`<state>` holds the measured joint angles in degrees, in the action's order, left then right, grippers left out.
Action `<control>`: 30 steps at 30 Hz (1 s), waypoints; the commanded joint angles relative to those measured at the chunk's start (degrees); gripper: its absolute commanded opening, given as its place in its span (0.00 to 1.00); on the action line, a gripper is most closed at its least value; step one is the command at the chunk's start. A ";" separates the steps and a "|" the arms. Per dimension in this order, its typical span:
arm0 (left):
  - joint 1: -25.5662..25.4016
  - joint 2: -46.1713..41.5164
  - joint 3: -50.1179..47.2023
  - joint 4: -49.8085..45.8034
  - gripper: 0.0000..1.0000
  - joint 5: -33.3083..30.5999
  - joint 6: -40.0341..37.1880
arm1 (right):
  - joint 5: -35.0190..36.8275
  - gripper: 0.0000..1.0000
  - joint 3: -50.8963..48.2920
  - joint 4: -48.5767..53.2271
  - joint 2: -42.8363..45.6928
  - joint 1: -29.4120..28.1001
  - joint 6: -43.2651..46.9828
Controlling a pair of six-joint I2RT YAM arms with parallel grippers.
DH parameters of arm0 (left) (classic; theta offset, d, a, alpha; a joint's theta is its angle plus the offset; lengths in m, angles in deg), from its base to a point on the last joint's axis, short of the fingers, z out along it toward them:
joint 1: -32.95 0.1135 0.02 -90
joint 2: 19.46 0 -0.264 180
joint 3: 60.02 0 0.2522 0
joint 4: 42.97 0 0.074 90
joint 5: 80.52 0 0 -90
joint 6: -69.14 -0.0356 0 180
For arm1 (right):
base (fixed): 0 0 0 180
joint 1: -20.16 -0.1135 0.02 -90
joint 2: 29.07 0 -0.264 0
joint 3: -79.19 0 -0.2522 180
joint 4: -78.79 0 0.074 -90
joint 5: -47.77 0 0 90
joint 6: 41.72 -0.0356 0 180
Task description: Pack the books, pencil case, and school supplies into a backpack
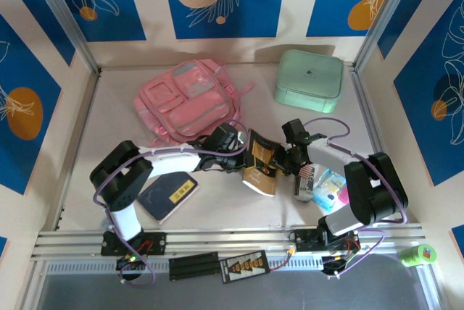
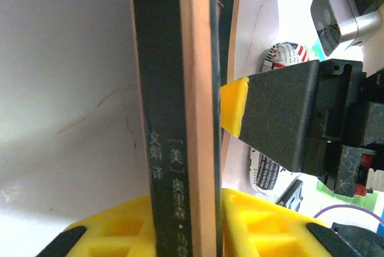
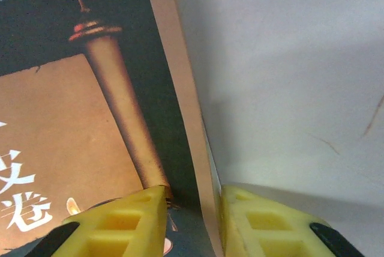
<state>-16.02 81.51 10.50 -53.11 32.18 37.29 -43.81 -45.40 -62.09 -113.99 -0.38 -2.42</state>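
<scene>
A dark brown and tan book [image 1: 261, 167] stands on edge in the middle of the table, with a gripper on each side of it. My left gripper [image 1: 245, 156] is shut on its spine [image 2: 174, 119], a yellow pad pressed on either face [image 2: 183, 224]. The right gripper [image 1: 284, 159] is part open around the book's opposite edge [image 3: 192, 209], one pad on the cover [image 3: 90, 137]. The pink backpack [image 1: 187, 100] lies behind them at the back left. A navy book [image 1: 168, 195] lies flat near the left arm. A newsprint-patterned pencil case [image 1: 304, 182] lies under the right arm.
A mint-green box [image 1: 308, 80] sits at the back right. A blue packet [image 1: 330, 188] and a pink item [image 1: 342, 195] lie beside the right arm's base. A green tape roll [image 1: 419, 254] rests outside the rail at the front right. Walls close in the table's sides.
</scene>
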 commanded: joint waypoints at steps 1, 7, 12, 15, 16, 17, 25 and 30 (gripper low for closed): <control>0.10 -3.79 0.41 0.95 0.11 1.34 -1.85 | 3.13 0.32 -1.92 0.79 1.52 -0.78 -0.76; 1.34 -7.62 0.70 0.05 0.00 -0.13 -4.13 | 0.99 0.44 -3.00 -2.92 9.69 0.77 -0.54; 2.98 -12.53 1.28 -1.55 0.00 -5.39 -6.28 | -5.10 0.61 -4.84 -10.41 17.16 2.97 -3.53; 4.23 -15.12 2.23 -1.73 0.00 -8.32 -6.64 | -9.13 0.69 -5.26 -14.89 20.78 4.25 -6.79; 4.78 -16.07 2.54 -1.52 0.00 -9.35 -6.30 | -10.53 0.70 -5.20 -16.41 21.63 4.43 -8.10; 5.41 -16.97 3.17 -1.65 0.00 -10.39 -5.80 | -12.01 0.71 -4.99 -17.94 22.29 4.56 -9.18; 7.07 -21.76 7.87 -2.45 0.00 -20.41 -5.66 | -18.71 0.80 -5.09 -29.46 23.75 3.67 -18.40; 9.47 -22.99 7.13 3.23 0.00 -22.12 -0.26 | -19.07 0.82 -4.64 -34.79 22.71 1.16 -23.40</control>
<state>-8.02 60.52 16.05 -56.81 13.34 34.23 -60.45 -50.08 -91.66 -90.83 2.11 -21.35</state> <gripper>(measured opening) 0.166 0.819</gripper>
